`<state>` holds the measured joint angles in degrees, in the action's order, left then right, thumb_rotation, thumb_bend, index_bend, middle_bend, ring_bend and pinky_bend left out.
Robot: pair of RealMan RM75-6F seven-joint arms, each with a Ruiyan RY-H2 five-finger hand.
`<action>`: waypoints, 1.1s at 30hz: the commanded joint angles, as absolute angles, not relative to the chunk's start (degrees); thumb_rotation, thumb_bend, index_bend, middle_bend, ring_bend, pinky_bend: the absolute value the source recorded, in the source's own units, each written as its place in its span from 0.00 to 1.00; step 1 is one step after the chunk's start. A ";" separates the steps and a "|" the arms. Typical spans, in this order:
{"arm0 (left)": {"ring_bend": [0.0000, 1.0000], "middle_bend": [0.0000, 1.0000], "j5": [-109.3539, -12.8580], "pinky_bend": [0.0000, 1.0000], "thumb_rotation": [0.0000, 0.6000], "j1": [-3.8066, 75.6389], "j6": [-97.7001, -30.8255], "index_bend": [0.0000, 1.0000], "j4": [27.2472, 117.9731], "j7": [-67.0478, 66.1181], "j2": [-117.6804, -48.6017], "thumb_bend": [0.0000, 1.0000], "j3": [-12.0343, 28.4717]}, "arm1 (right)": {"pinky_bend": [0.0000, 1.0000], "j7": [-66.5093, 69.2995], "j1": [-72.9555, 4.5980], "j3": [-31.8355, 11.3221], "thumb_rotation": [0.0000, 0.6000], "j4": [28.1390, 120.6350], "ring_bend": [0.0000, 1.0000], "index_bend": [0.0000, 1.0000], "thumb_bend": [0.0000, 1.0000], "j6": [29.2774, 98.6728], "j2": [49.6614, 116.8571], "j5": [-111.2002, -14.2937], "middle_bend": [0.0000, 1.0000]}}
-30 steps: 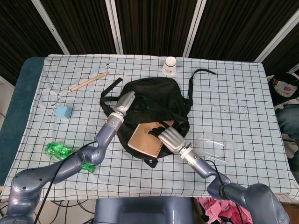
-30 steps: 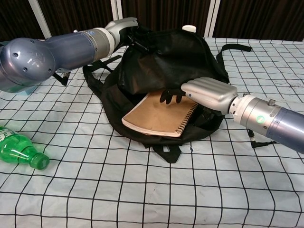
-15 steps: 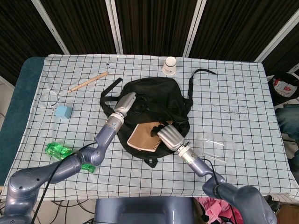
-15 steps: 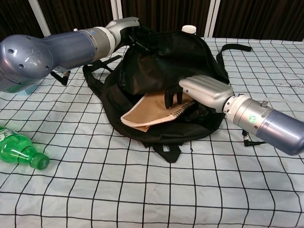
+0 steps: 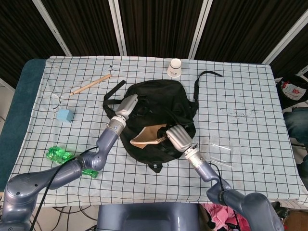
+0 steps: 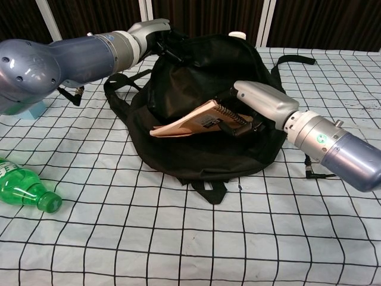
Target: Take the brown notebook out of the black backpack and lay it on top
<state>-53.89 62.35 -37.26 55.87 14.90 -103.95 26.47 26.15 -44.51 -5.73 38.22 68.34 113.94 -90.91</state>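
Observation:
The black backpack lies in the middle of the checked table. My right hand grips the spiral-bound end of the brown notebook, which is tilted up at the bag's front opening, its far corner low. My left hand holds the bag's fabric at its upper left edge.
A green bottle lies at the front left. A blue block, a wooden stick and a white cup sit further back. A clear plastic piece lies right of the bag, whose strap trails right.
My right hand has tipped the notebook from lying flat on the bag's front to a raised, tilted pose and drawn it toward the bag's centre. The left hand stayed on the bag.

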 commanded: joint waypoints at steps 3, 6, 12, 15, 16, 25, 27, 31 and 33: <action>0.29 0.60 -54.07 0.11 1.00 62.15 -37.54 0.59 55.92 15.41 -103.79 0.50 26.68 | 0.31 27.11 -43.12 -5.65 1.00 40.23 0.57 0.77 0.50 72.16 112.36 -91.45 0.64; 0.29 0.60 -54.58 0.11 1.00 61.91 -37.90 0.59 56.02 15.97 -103.60 0.50 26.74 | 0.31 27.50 -41.53 -5.58 1.00 42.35 0.57 0.77 0.50 74.91 110.50 -91.54 0.64; 0.29 0.60 -54.94 0.11 1.00 61.74 -37.99 0.59 55.46 16.74 -103.80 0.50 26.74 | 0.31 28.78 -38.06 -6.04 1.00 46.47 0.59 0.79 0.50 81.42 107.73 -91.54 0.66; 0.29 0.60 -54.82 0.11 1.00 61.86 -37.33 0.59 55.11 16.95 -104.12 0.50 26.57 | 0.33 28.82 -35.77 -5.98 1.00 48.93 0.59 0.80 0.50 85.42 105.86 -91.90 0.66; 0.29 0.60 -54.82 0.11 1.00 61.91 -37.17 0.59 55.03 16.97 -104.23 0.50 26.49 | 0.33 28.92 -35.01 -5.96 1.00 49.83 0.59 0.80 0.50 86.48 105.20 -91.91 0.66; 0.29 0.60 -55.97 0.11 1.00 62.17 -37.47 0.59 54.21 17.26 -105.52 0.50 25.92 | 0.33 29.51 -29.75 -6.82 1.00 59.00 0.59 0.80 0.50 94.22 98.38 -92.13 0.66; 0.29 0.60 -56.23 0.11 1.00 62.22 -37.57 0.59 53.96 17.28 -105.72 0.50 25.82 | 0.33 29.66 -28.85 -7.54 1.00 61.65 0.59 0.80 0.50 96.25 96.86 -92.26 0.66; 0.29 0.60 -56.49 0.11 1.00 62.37 -37.70 0.59 53.55 17.22 -106.17 0.50 25.74 | 0.33 32.43 -27.57 -9.05 1.00 69.62 0.59 0.80 0.50 97.84 93.04 -91.70 0.66; 0.29 0.60 -56.65 0.11 1.00 62.45 -37.60 0.59 53.54 17.28 -106.34 0.50 25.68 | 0.33 31.97 -27.24 -9.82 1.00 72.61 0.59 0.79 0.50 98.47 91.03 -91.90 0.66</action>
<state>-56.60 62.42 -37.63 53.54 17.25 -106.29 25.70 31.17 -28.36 -8.36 67.87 96.92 94.38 -91.90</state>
